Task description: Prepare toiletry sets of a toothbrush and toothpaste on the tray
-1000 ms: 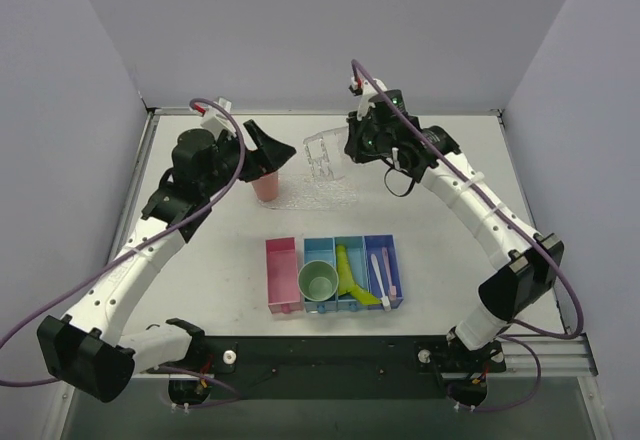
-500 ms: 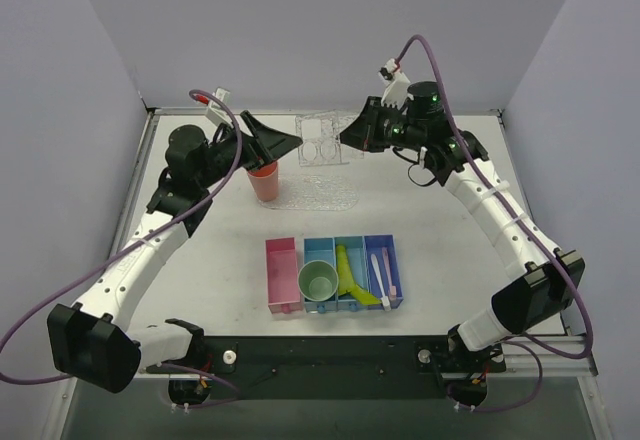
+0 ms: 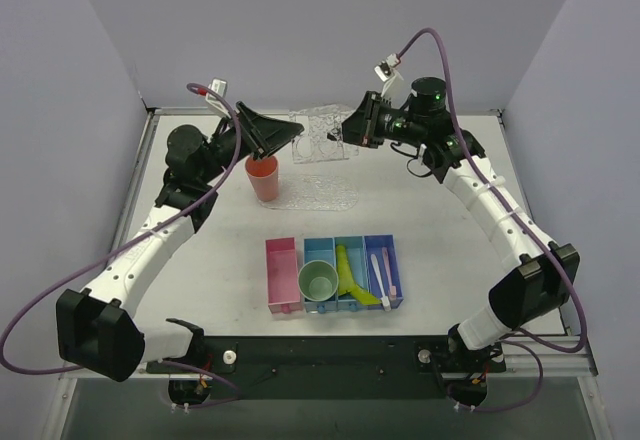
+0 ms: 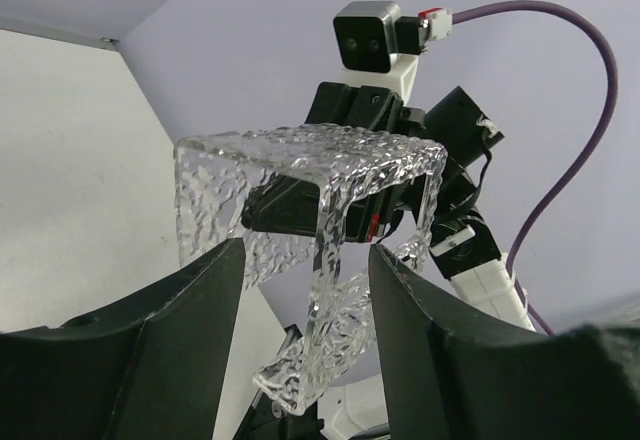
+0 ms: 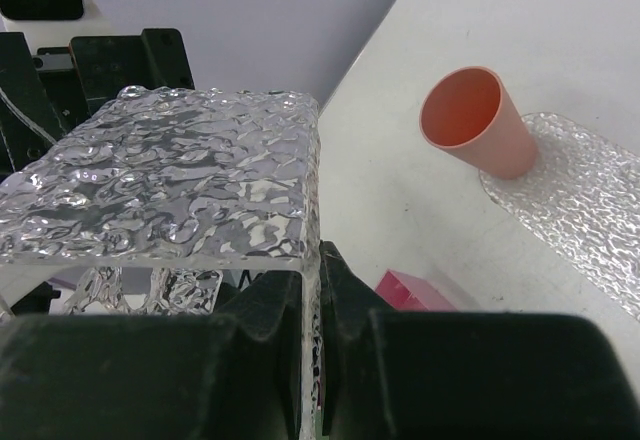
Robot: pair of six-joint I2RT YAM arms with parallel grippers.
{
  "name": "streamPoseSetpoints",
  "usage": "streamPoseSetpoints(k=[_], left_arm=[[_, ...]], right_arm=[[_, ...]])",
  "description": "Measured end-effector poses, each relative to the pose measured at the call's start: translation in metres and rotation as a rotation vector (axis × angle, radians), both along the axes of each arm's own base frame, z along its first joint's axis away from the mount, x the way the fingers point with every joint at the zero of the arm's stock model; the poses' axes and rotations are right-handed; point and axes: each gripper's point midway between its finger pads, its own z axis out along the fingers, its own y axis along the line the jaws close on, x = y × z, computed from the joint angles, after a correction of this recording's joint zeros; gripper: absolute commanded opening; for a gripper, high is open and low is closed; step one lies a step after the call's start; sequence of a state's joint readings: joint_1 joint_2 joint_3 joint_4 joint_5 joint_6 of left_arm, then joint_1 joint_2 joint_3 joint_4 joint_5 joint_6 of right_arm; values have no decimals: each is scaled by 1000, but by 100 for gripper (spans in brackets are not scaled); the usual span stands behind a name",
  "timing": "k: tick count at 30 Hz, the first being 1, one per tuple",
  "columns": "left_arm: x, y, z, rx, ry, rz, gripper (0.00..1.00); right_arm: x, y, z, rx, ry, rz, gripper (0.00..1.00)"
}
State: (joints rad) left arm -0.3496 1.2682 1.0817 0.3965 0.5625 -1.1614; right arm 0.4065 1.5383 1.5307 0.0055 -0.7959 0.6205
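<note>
toothbrush (image 3: 377,272) lies along its blue bin (image 3: 380,240), long axis near-to-far.

You see two arms (image 3: 150,250), two cups (image 3: 262,178), four bins (image 3: 283,260), two toothbrushes (image 3: 376,270), one clear tray (image 3: 335,198), one clear rack (image 3: 318,140); overlapping green tubes (image 3: 345,268), apparently two.

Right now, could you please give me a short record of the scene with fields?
right hand: shut on the clear textured rack, held in the air
left hand: open, jaws either side of the rack
toothbrush: in the blue bins
toothpaste: in the blue bins
tray: neither item on it yet
salmon cup: upright at the tray's left end
</note>
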Motion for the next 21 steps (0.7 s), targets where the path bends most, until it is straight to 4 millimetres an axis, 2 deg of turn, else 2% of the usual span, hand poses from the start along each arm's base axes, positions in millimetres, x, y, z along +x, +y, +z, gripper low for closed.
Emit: streamPoseSetpoints(k=[3,7,10,11,14,15,16,18,20,21], left_arm=[[0,-1,4,-30,1,-7,57],[-2,-1,6,-54,8,-20,45],[-3,-2,4,-64,19,-30,29],[-4,-2,3,-68,23,-33,15],[-6,-2,6,-77,12,-44,0],[-8,-3,6,-80,9,-50,0],[-9,-3,6,-82,9,-57,0],[-11,-4,7,-85,10,-68,0],[-13,-5,9,-88,1,-80,0],[-14,-6,10,-88,-5,-85,0]], right_arm=[[-4,3,-6,6,29,32,0],[-8,5,-10,10,48,56,0],[-9,6,-8,15,47,67,0],[-9,6,-9,15,47,67,0],[-10,6,-12,12,62,69,2],[-10,6,-13,11,65,70,4],[-10,6,-13,10,69,71,13],[-11,6,-15,4,72,70,21],[-10,5,-19,-12,76,63,34],[-10,4,-23,-25,76,56,44]])
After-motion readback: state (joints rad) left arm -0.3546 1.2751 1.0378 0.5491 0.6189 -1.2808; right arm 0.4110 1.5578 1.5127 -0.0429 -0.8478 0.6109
